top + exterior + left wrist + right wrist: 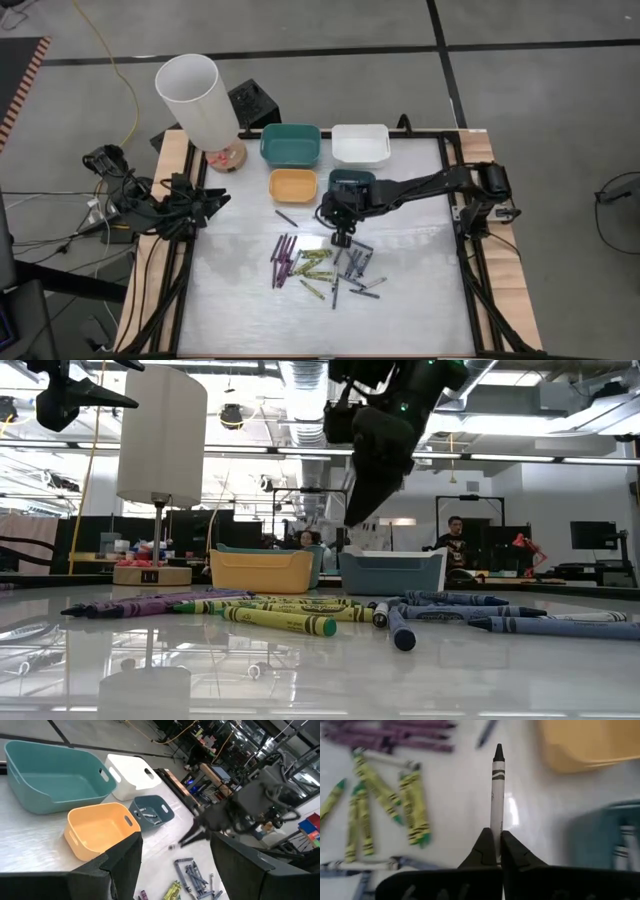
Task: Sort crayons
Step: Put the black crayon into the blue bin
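Crayons lie mid-table in loose groups: purple, yellow-green and grey and blue. My right gripper hangs above them, shut on a grey crayon with a black tip; the low view shows it well above the table. My left gripper waits open and empty at the table's left edge. My right gripper pinches the grey crayon's blunt end between its two fingertips. The crayon runs on past the fingertips in line with the fingers, black tip farthest out. The fingers point down from above. The crayon is lifted clear of the table.
Four small bins stand at the far side: teal, white, orange and dark blue-grey, which holds some crayons. A white lamp stands at the far left corner. People sit in the room behind.
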Robot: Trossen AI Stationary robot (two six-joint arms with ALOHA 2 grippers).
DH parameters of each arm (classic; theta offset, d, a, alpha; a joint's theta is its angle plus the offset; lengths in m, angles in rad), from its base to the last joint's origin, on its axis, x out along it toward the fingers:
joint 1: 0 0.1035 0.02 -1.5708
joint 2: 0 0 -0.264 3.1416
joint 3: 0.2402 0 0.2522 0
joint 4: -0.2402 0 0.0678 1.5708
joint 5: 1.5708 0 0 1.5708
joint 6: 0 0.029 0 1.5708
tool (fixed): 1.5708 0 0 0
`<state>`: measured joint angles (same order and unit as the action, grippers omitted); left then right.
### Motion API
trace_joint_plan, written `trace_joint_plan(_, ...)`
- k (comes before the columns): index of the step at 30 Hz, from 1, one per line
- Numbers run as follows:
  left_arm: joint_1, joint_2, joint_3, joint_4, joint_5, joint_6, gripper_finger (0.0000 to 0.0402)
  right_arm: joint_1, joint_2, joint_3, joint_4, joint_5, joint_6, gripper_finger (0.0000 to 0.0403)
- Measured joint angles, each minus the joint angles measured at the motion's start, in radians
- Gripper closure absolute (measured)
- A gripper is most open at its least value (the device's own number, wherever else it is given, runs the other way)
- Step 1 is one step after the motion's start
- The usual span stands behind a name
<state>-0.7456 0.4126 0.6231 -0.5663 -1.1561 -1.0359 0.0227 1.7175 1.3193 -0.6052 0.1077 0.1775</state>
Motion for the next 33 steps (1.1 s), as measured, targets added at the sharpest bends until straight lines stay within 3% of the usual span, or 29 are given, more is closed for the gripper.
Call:
trace_joint_plan(15, 0.000, 0.000, 0.000, 0.000, -0.001, -0.001, 0.0176, -0.113, -0.064, 0.001, -0.106, 0.130, 0.023, 0.0401)
trace_joint_plan(27, 0.000, 0.000, 0.000, 0.000, -0.004, 0.000, 0.0176, -0.190, -0.064, 0.002, -0.271, 0.172, 0.043, 0.0401)
trace_joint_plan(33, 0.000, 0.000, 0.000, -0.002, -0.012, 0.000, 0.0176, -0.224, -0.064, 0.002, -0.292, 0.160, -0.084, 0.0401)
